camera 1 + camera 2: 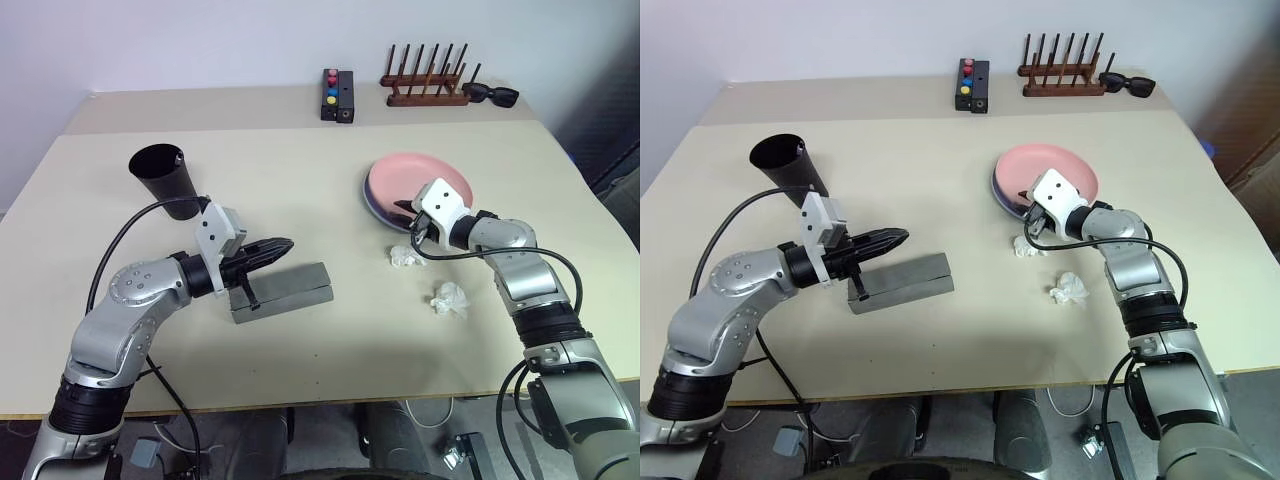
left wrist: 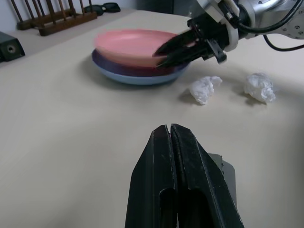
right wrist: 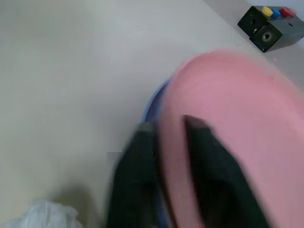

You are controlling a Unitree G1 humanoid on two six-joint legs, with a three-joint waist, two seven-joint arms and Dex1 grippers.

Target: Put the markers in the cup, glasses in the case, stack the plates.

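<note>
Two plates are almost stacked, pink plate [image 1: 420, 184] still tilted over blue plate [image 2: 135, 75], and my right gripper [image 2: 166, 51] is straddling the pink rim with its fingers parted. My left gripper [image 1: 272, 248] is hovering pressed together above the closed case [image 1: 283, 291]. Stacking is finishing; next I am to back clear.

Light: bright, even, from above | Shadows: soft, short – under plates [image 1: 415, 190] and cup [image 1: 165, 177] | Glare: none | Blur: right wrist view smeared – pink plate [image 3: 237, 142] and fingers [image 3: 135, 185] unsharp | Other views: sharp
</note>
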